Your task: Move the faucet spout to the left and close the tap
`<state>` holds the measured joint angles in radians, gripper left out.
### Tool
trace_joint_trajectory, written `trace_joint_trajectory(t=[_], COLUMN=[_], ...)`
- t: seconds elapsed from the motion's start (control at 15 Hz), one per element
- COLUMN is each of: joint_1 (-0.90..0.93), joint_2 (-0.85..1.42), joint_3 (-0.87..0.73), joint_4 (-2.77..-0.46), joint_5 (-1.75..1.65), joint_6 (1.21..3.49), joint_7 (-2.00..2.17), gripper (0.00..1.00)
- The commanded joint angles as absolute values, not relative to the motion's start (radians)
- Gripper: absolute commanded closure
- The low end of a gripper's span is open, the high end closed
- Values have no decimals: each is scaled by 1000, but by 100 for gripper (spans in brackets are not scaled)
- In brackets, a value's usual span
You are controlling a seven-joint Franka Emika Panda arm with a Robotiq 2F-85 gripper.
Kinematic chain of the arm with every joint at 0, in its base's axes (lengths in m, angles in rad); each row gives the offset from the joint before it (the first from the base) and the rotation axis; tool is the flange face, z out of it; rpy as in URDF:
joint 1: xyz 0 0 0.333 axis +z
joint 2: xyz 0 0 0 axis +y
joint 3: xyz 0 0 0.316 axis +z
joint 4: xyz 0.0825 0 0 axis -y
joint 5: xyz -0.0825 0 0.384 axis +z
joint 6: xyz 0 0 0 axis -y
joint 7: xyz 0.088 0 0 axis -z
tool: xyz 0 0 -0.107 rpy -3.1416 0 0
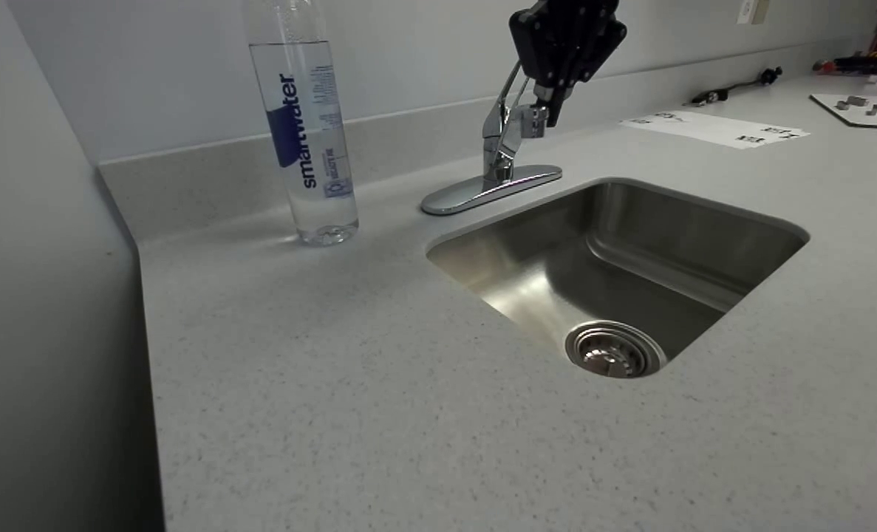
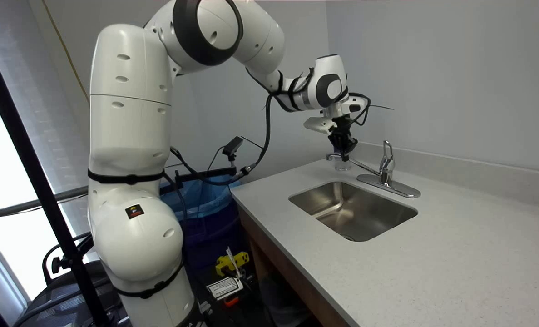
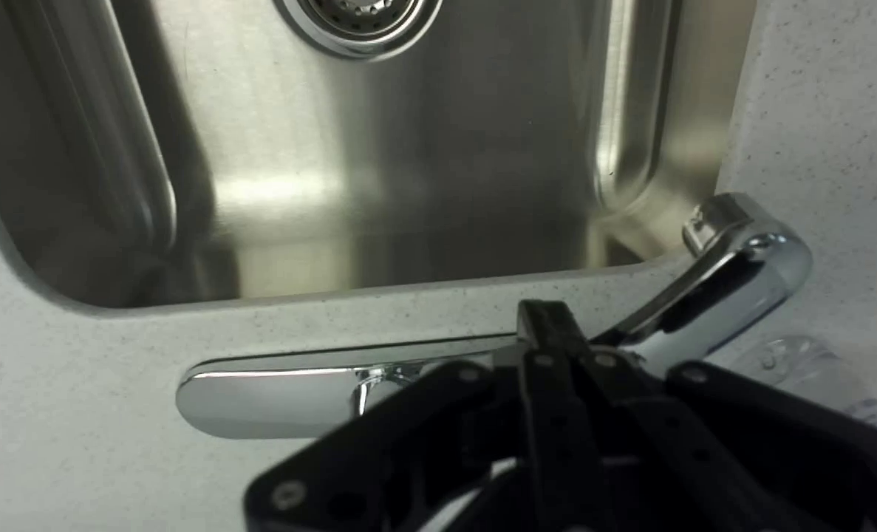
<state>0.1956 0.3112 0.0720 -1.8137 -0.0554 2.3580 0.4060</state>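
Note:
The faucet spout is a slender chrome tube, seen in both exterior views (image 1: 534, 122) (image 2: 362, 167) and in the wrist view (image 3: 734, 295). It points past the sink's corner on the bottle side. The tap has a stubby chrome body (image 2: 386, 169) on an oval base plate (image 1: 482, 193), which also shows in the wrist view (image 3: 268, 403). Its lever handle (image 2: 387, 147) stands raised. My gripper (image 3: 549, 321) has its fingers together with nothing visible between them. The fingertips are right beside the spout in both exterior views (image 1: 554, 114) (image 2: 344, 156); contact cannot be told. The gripper hides part of the spout and tap in the wrist view.
A clear water bottle (image 1: 305, 140) stands on the counter near the spout's end. The steel sink (image 1: 660, 273) lies in front of the tap. The wall and backsplash (image 2: 460, 168) rise close behind. Papers (image 1: 715, 129) lie further along the counter.

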Motion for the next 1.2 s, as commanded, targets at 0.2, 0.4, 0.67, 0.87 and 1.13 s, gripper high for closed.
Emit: trace_joint_trajectory(t=[0.2, 0.4, 0.67, 0.87, 1.13], joint_1=[257, 279, 287, 274, 265], joint_2=[417, 468, 493, 486, 461], joint_3=[62, 54, 40, 39, 17], joint_4=[-1633, -1563, -1534, -1538, -1570], joint_5=[-137, -142, -134, -108, -100], joint_6=[2416, 2436, 2488, 2504, 2586], joint_7=[447, 447, 433, 424, 450], gripper=[100, 100, 100, 100, 100])
